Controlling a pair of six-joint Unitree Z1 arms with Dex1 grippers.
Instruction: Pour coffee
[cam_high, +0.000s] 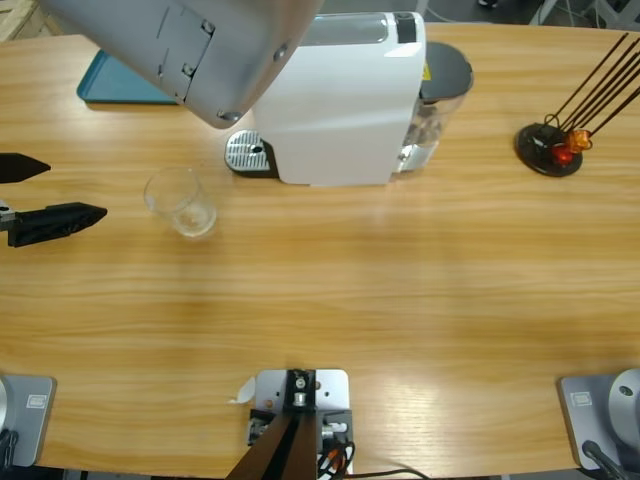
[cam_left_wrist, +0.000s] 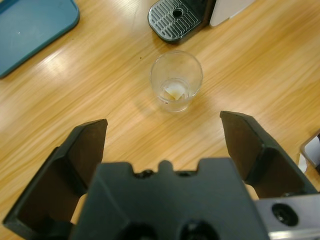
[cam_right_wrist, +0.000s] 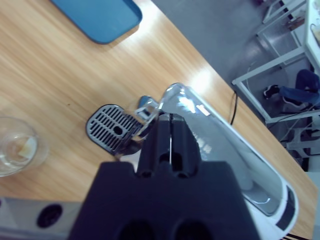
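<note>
A clear glass tumbler (cam_high: 181, 201) stands upright on the table, in front of the drip grate (cam_high: 248, 153) of the white coffee machine (cam_high: 340, 100). In the left wrist view the tumbler (cam_left_wrist: 176, 80) has a pale tan patch at its bottom; I cannot tell whether that is coffee. My left gripper (cam_left_wrist: 165, 122) is open and empty, apart from the glass, with its jaws pointing at it from the table's left edge (cam_high: 75, 190). My right gripper (cam_right_wrist: 170, 120) is shut, its jaws pressed together just above the machine's shiny curved top lever (cam_right_wrist: 200, 112). The silver right arm (cam_high: 200, 50) hides that gripper from above.
A teal tray (cam_high: 115, 85) lies at the back left, behind the machine's grate. The machine's clear water tank (cam_high: 440, 100) is on its right side. A black round stand with thin dark sticks (cam_high: 550, 148) sits at the far right.
</note>
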